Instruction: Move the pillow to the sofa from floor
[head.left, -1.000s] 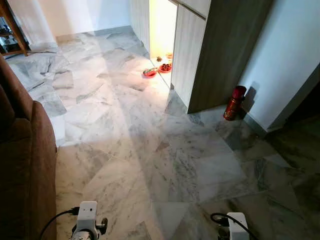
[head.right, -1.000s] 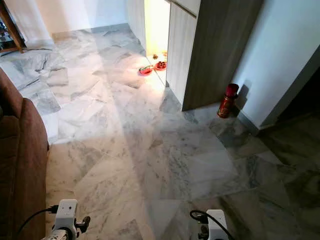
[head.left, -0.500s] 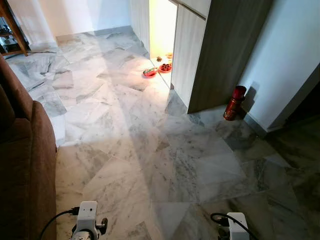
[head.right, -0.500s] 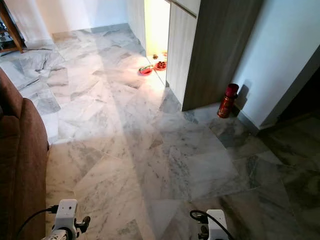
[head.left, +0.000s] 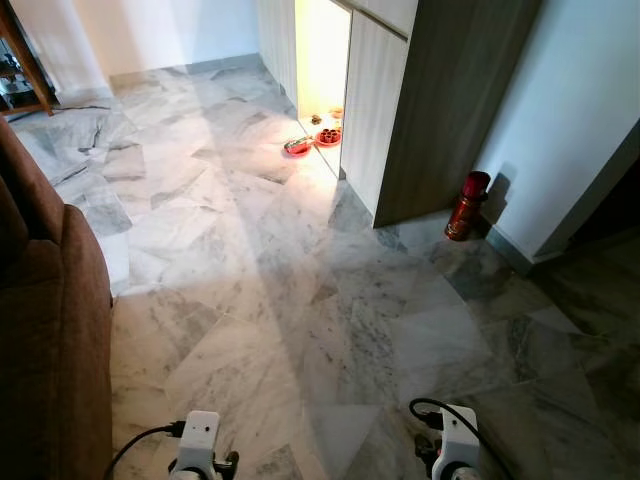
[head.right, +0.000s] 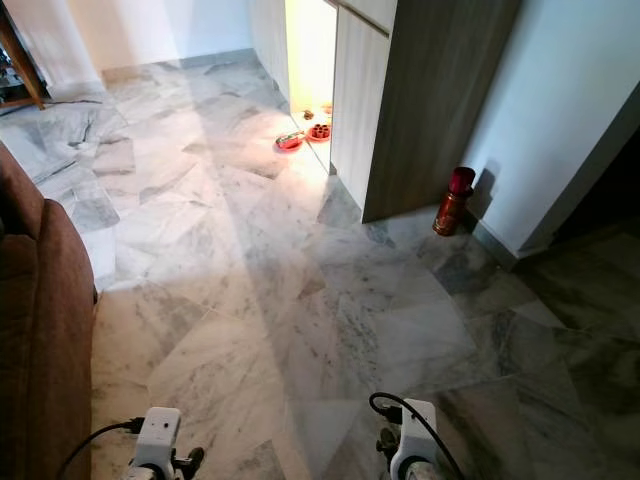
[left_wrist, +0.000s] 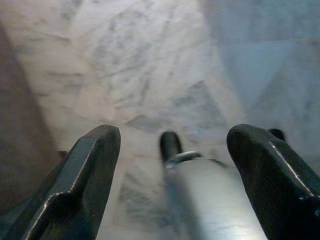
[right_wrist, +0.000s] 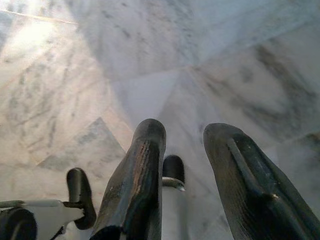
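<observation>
Two grippers hang low and idle, carrying nothing: the left gripper (left_wrist: 170, 150) has its fingers spread wide, the right gripper (right_wrist: 182, 150) a narrower gap. The sofa (head.left: 45, 330) sits at nine o'clock. I cannot spot the pillow on the marble floor (head.left: 300, 280); searching seems next.

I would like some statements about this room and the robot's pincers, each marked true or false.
1. A brown fabric sofa stands on the robot's left. True.
2. The red cylindrical fire extinguisher lies flat in the middle of the floor. False: it stands upright by the white wall, beside the tall wooden cabinet.
3. The left pincer is open and holds nothing. True.
4. The right pincer is clamped on a pillow. False: its fingers stand apart over the bare grey-white marble floor.
5. Small red dishes sit in the lit opening. True.
</observation>
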